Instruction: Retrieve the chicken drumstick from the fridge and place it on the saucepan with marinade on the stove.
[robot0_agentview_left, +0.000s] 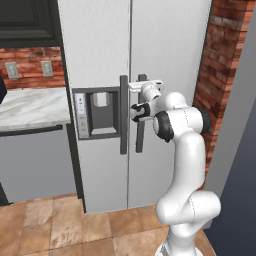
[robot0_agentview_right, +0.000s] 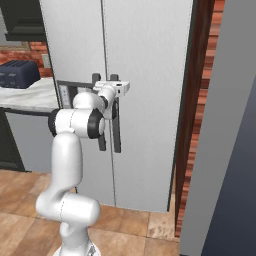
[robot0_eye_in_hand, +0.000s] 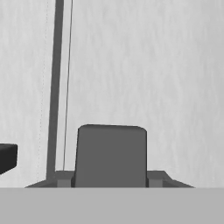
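At centre frame, the gripper (robot0_agentview_left: 141, 85) sat at the top of the right door handle (robot0_agentview_left: 141, 131) of the closed fridge (robot0_agentview_left: 165, 50); the jaws appeared closed around that handle.

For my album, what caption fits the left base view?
White robot arm reaching its gripper to the right door handle of the closed grey fridge.

Red brick wall (robot0_agentview_left: 220, 60) at upper right of frame; marble table (robot0_agentview_left: 30, 107) at left; tan tile floor (robot0_agentview_left: 60, 225) below; dark toaster (robot0_agentview_right: 19, 73) at upper left.
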